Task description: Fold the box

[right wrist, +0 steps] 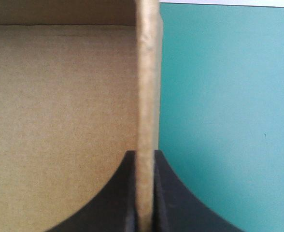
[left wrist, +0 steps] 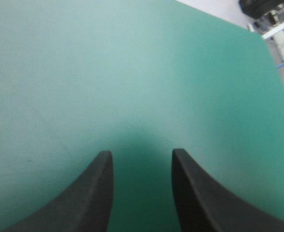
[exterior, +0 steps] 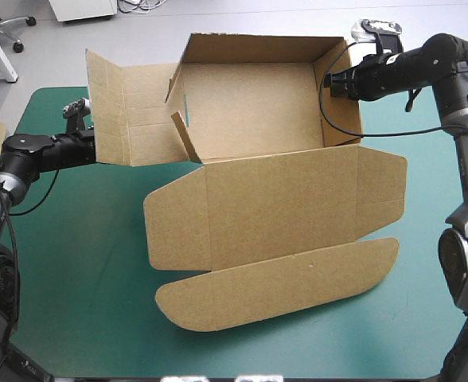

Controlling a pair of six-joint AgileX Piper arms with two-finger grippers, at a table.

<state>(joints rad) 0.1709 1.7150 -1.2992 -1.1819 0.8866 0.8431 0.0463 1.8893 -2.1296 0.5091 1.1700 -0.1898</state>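
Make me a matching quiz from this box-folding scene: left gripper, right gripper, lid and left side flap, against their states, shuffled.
Things:
1. left gripper
2. right gripper
3. lid
4. left side flap

States:
A. lying flat
B. open, holding nothing
C. spread outward, untucked
D. shut on the box

Pairs: 1-B, 2-D, 3-A, 4-C

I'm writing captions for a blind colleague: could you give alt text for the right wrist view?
Two black fingers are shut on an upright wall of the brown box, seen edge-on. The box's inside lies on one side of the wall, the teal-green table cover on the other.
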